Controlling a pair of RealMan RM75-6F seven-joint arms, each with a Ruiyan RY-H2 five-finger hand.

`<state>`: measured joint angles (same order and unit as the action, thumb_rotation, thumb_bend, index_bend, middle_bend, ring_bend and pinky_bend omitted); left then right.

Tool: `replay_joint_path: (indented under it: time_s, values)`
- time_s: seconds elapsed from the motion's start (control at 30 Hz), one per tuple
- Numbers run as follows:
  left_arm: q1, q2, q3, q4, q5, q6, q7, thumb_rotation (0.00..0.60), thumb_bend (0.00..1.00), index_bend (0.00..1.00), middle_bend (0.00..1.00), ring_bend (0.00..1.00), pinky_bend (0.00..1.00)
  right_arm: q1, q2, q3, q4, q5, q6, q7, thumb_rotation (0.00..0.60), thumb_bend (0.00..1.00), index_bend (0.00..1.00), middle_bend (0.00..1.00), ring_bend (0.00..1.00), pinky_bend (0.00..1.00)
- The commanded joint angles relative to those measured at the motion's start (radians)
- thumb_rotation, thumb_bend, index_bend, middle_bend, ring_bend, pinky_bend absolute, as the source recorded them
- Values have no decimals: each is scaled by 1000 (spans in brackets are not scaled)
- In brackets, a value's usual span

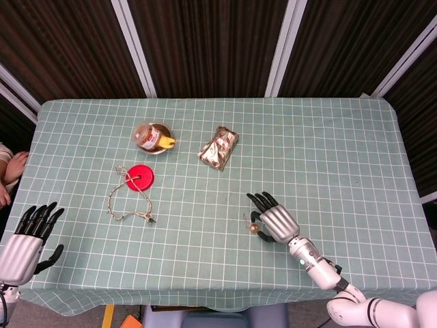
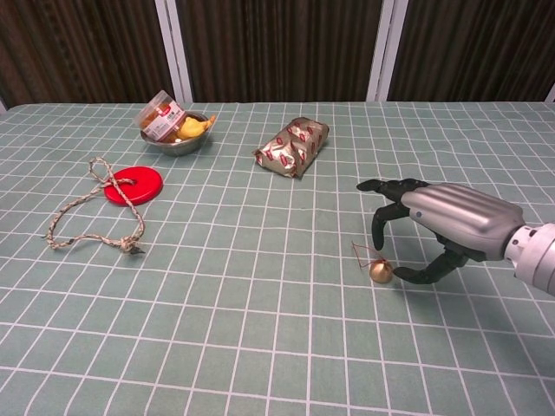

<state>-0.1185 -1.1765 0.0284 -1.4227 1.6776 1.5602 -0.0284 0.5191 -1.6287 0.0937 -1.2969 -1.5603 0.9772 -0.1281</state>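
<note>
A small gold ball (image 2: 381,272) with a thin red loop lies on the green checked tablecloth (image 2: 260,329); in the head view the ball (image 1: 254,228) sits just left of my right hand (image 1: 276,221). The right hand (image 2: 442,227) is nearly level beside it, fingers close together and pointing forward across the table, the thumb tip touching or almost touching the ball's right side. Nothing is pinched between thumb and fingers. My left hand (image 1: 31,236) hangs at the table's near left corner, fingers apart and empty, far from every object. The chest view does not show it.
A red disc (image 1: 139,178) with a looped rope (image 1: 123,205) lies left of centre. Behind it stands a metal bowl (image 1: 156,147) with a tilted jar (image 1: 143,133) and a yellow item. A foil packet (image 1: 219,147) lies mid-table. A person's hands (image 1: 10,171) show at the left edge.
</note>
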Motion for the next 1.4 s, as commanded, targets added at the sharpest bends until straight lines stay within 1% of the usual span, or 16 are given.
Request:
replay_joint_path:
  time_s: [0.03, 0.2, 0.5, 0.8, 1.2, 1.4]
  values:
    - [-1, -1, -1, 1, -3, -3, 0, 600, 382, 0, 0, 0, 0, 5, -6, -3, 9, 6, 5, 7, 600, 439, 592, 36, 0, 0]
    - [-3, -2, -2, 1, -8, -11, 2, 600, 383, 0, 0, 0, 0, 15, -15, -8, 27, 15, 10, 21, 600, 461, 622, 54, 0, 0]
    - [-4, -3, -2, -1, -11, -15, 7, 600, 382, 0, 0, 0, 0, 28, -27, -21, 41, 24, 18, 46, 600, 462, 632, 64, 0, 0]
    - [-2, -2, -2, -2, -9, -11, 8, 600, 383, 0, 0, 0, 0, 36, -43, -30, 50, 33, 31, 44, 600, 498, 657, 84, 0, 0]
    - [-2, -2, -4, 0, -10, -9, 6, 600, 382, 0, 0, 0, 0, 42, -47, -41, 58, 47, 33, 38, 600, 501, 681, 99, 0, 0]
    - [-2, -2, -4, 0, -10, -7, 4, 600, 382, 0, 0, 0, 0, 42, -49, -44, 62, 43, 51, 43, 600, 558, 741, 126, 0, 0]
